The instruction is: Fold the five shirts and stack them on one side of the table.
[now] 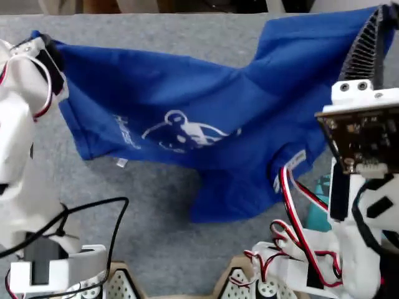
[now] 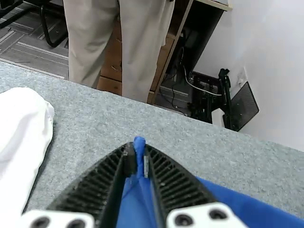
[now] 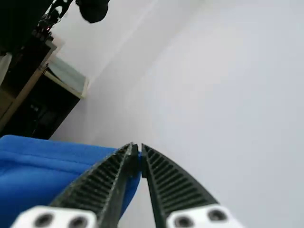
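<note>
1. The blue shirt (image 1: 187,106) is unfolded and stretched wide across the grey table (image 1: 156,205), with a white printed figure (image 1: 187,132) facing up near its middle.
2. One end is pinched in the left claw (image 2: 137,159) at the table's far left. The opposite end is lifted off the table, clamped in the right claw (image 3: 140,159).
3. The shirt's lower part sags in loose creases toward the near edge, where a white neck label (image 1: 290,165) shows.
4. A white garment (image 2: 21,137) lies bunched on the table just beside the left claw.

Blue shirt (image 1: 187,93), white print (image 1: 181,132); grey table (image 1: 162,212); perhaps white cloth (image 2: 19,137).
</note>
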Action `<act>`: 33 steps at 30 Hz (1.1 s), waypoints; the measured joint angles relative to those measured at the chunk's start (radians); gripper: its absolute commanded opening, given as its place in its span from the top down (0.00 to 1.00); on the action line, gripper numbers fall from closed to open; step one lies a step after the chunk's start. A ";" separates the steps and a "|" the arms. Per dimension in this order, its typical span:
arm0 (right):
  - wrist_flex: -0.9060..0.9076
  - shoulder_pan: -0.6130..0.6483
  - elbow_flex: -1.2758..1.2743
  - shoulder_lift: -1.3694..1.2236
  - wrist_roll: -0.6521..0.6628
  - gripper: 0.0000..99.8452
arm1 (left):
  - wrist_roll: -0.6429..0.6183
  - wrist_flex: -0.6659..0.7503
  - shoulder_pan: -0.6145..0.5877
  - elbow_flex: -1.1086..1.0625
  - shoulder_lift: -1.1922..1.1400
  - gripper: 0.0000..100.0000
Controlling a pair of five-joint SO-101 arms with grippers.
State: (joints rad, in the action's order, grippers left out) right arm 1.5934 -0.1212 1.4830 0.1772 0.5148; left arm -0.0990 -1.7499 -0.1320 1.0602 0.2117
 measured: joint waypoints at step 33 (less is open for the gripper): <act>-0.035 0.000 -0.181 0.060 0.052 1.00 | 0.035 0.061 0.000 -0.207 0.160 0.98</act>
State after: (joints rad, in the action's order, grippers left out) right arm 1.5581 -0.1212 1.3019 0.2371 0.5669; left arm -0.0637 -1.6886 -0.1320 0.8531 0.3713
